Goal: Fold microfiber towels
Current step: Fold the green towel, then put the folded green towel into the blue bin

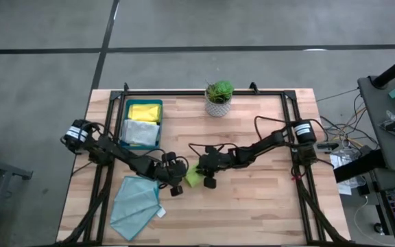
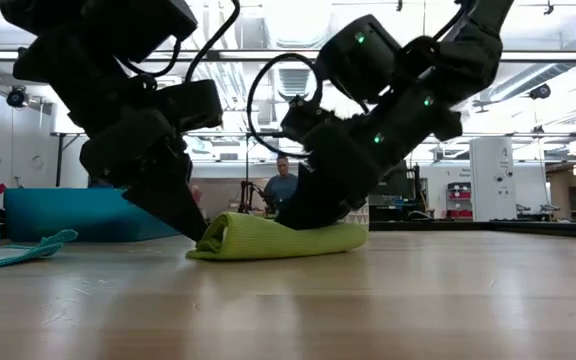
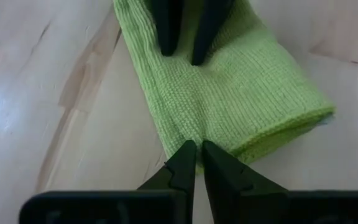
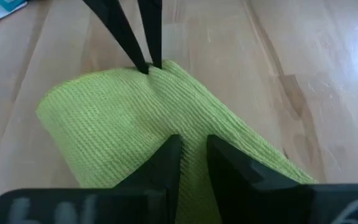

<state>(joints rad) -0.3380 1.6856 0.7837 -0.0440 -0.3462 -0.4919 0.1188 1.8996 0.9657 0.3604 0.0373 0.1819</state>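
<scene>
In the high view both arms meet at lower centre of the frame, over a lime towel that lies folded on the table. The left gripper sits at the towel's left edge, and the left wrist view shows its fingers pinched together on the near edge of the lime cloth. The right gripper is at the towel's right side; in the right wrist view its fingers stand a little apart and press down on the towel's top, with a ridge of cloth between them, though whether they truly grip it cannot be told. In the low view the towel is a flat, rolled-looking bundle at centre frame, the left gripper touching its left end and the right gripper bearing on its upper right. A teal towel lies spread at lower left of the high view, near the table's front edge. At upper left, a tray holds a yellow towel and a grey towel below it. A potted plant stands at upper centre. In the low view a person shows far behind the table.
</scene>
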